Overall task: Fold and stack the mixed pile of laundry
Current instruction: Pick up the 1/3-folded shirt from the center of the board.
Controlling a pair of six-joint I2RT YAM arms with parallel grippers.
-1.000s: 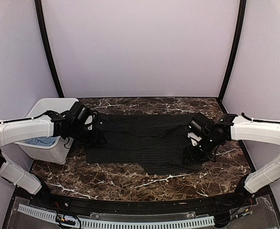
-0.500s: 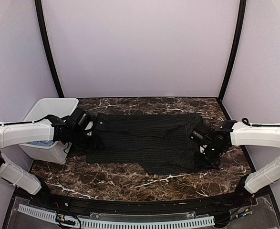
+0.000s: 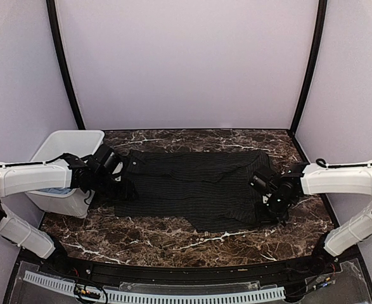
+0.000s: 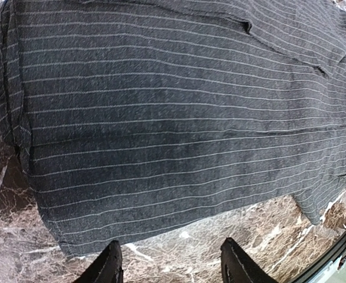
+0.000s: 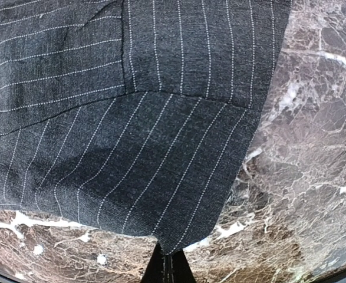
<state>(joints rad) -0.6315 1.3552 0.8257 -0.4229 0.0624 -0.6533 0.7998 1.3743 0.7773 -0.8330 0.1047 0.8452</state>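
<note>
Black pinstriped shirt (image 3: pixel 192 190) lies spread flat beside the white bin (image 3: pixel 68 201). At its bin-side edge the left gripper (image 4: pixel 171 256) hovers spread and empty; the right gripper (image 5: pixel 164 266) pinches the corner farthest from the bin.

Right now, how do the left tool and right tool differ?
Left tool is open, fingers apart, holding nothing; right tool is shut, apparently pinching the black shirt's corner. Left tool sits at the shirt's left edge, right tool at its right end. Both are low over the marble table.

The top view looks down from behind; both wrist views sit close over the shirt (image 3: pixel 192 190).
</note>
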